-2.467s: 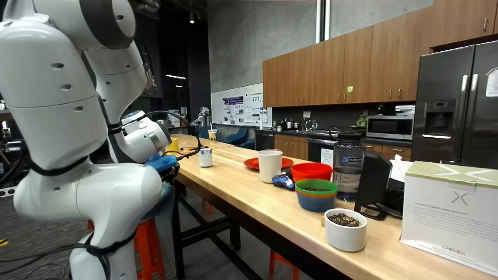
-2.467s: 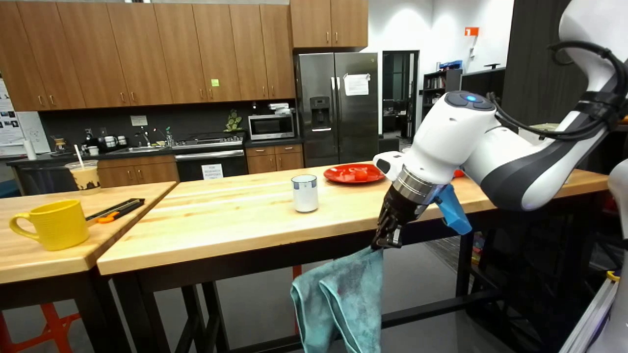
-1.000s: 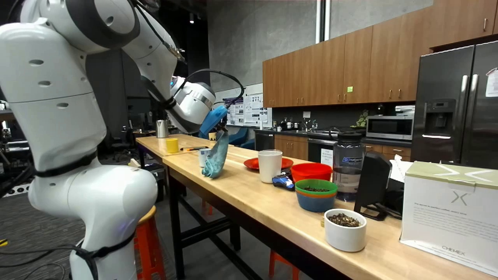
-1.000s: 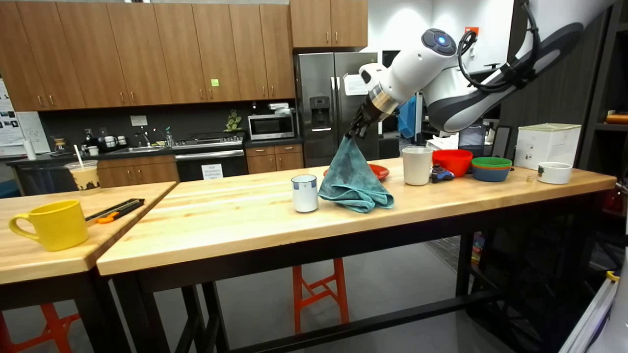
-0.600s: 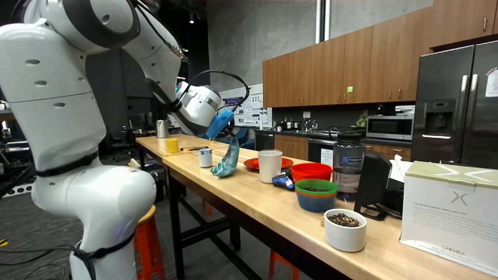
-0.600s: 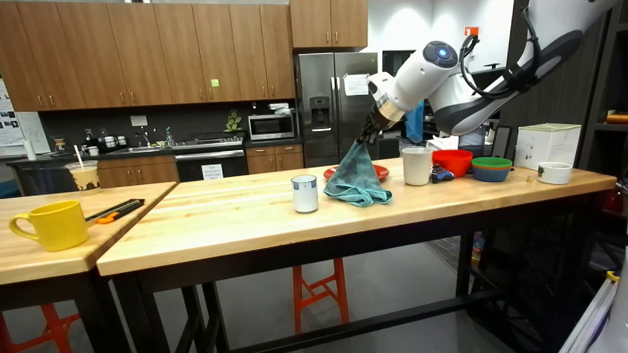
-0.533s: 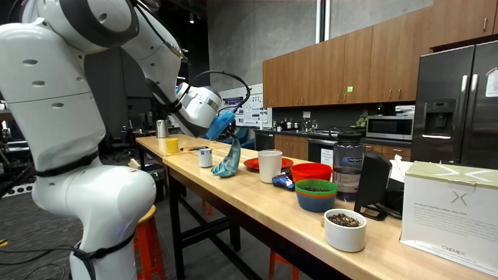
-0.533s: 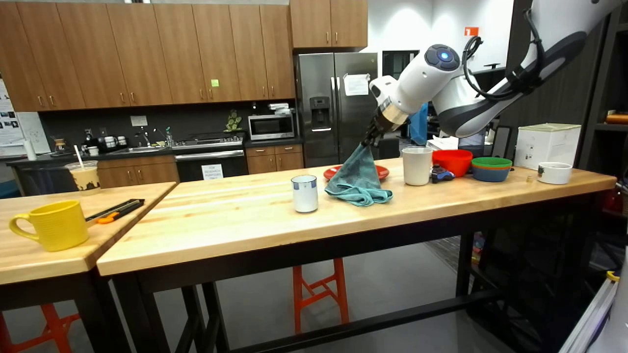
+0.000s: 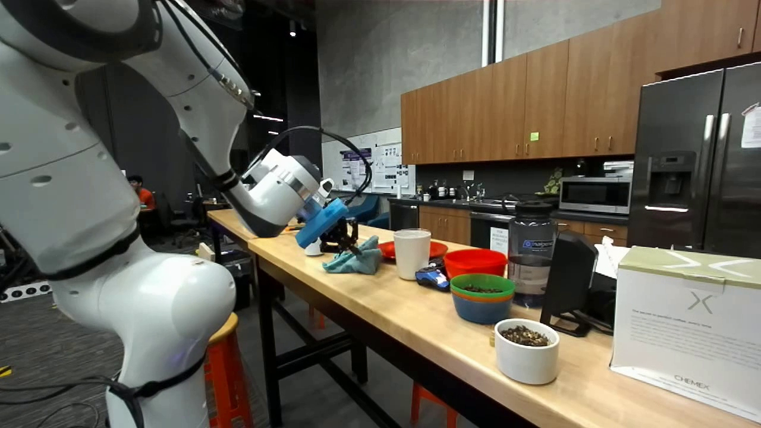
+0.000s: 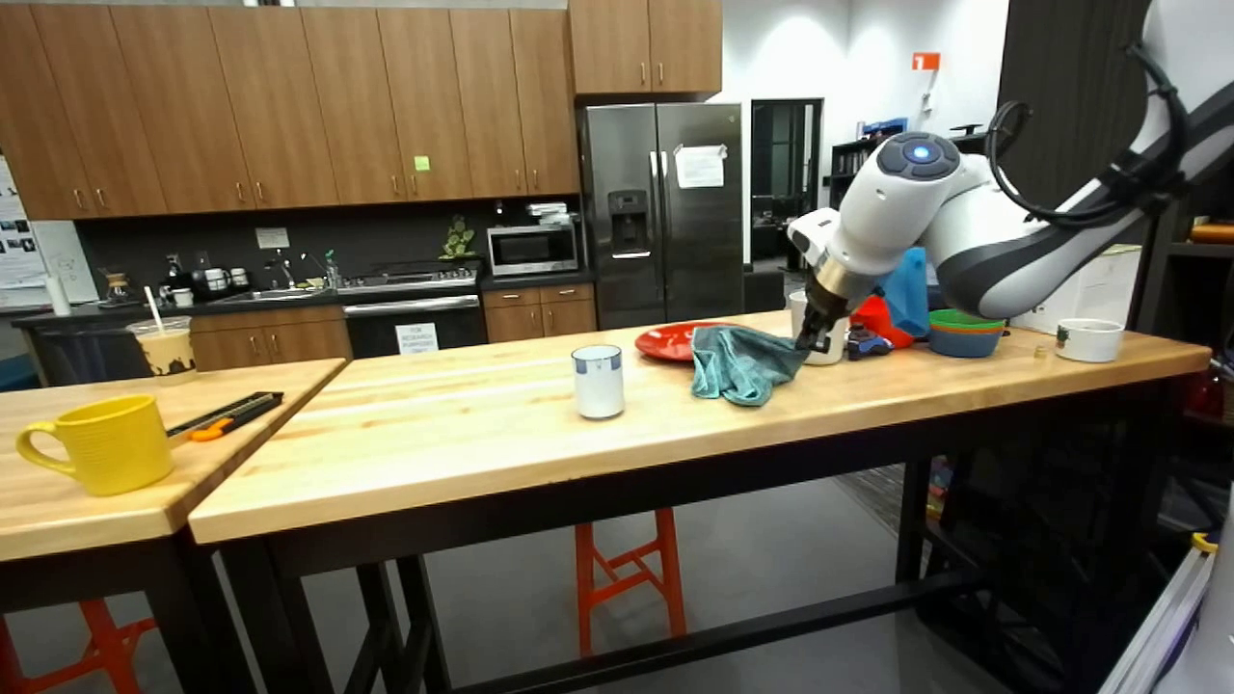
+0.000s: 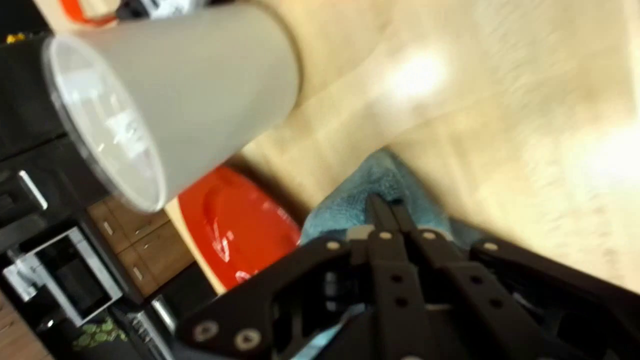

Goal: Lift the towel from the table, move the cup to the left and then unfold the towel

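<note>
The fingers (image 11: 387, 252) grip the towel (image 10: 740, 366); best drag it low across the worktop (image 10: 443, 434) (minding the tall white cup (image 11: 220, 85)).

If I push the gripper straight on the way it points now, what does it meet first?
Most likely the table, with some towel caught between: the gripper slants down toward the wood, shut on the cloth, which shows just ahead of it. The gap is hard to judge.

The wooden table (image 10: 434, 434) carries towel (image 10: 742, 366), small cup (image 10: 599, 387), red plate (image 10: 665, 344) — and stacked bowls (image 9: 483, 309).
</note>
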Available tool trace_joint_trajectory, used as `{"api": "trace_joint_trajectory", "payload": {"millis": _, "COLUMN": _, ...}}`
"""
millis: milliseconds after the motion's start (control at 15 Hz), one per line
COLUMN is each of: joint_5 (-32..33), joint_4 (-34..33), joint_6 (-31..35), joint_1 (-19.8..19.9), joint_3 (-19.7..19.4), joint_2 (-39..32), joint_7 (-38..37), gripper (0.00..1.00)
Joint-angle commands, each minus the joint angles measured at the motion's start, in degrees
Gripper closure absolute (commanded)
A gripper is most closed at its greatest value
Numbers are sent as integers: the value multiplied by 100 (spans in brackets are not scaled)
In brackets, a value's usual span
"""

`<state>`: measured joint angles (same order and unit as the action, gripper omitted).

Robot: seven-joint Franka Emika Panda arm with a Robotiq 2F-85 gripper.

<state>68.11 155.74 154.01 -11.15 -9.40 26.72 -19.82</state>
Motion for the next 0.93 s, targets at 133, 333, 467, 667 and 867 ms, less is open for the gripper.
{"api": "trace_joint_trajectory", "payload": {"millis": 133, "joint_5": -1538, "joint_4": 508, "joint_6": -1228, "joint_1": -738, "joint_3": -147, "joint_2": 565, "joint_7": 651, "gripper": 100}}
{"api": "trace_joint_trajectory", "payload": {"millis": 333, "joint_5": -1879, "joint_4": 392, "joint_6": -1795, "joint_1": -1147, "joint_3": -282, "joint_2": 761, "joint_7": 780, "gripper": 74}}
{"api": "trace_joint_trajectory", "payload": {"millis": 467, "joint_5": -1938, "joint_4": 339, "joint_6": -1982, "joint_1": -1316, "joint_3": -336, "joint_2": 844, "joint_7": 787, "gripper": 68}}
{"api": "trace_joint_trajectory", "payload": {"millis": 667, "joint_5": -1851, "joint_4": 314, "joint_6": -1958, "joint_1": -1459, "joint_3": -440, "joint_2": 914, "joint_7": 716, "gripper": 49}}
{"api": "trace_joint_trajectory", "payload": {"millis": 867, "joint_5": -1806, "joint_4": 313, "joint_6": -1833, "joint_1": -1355, "joint_3": -341, "joint_2": 776, "joint_7": 589, "gripper": 53}}
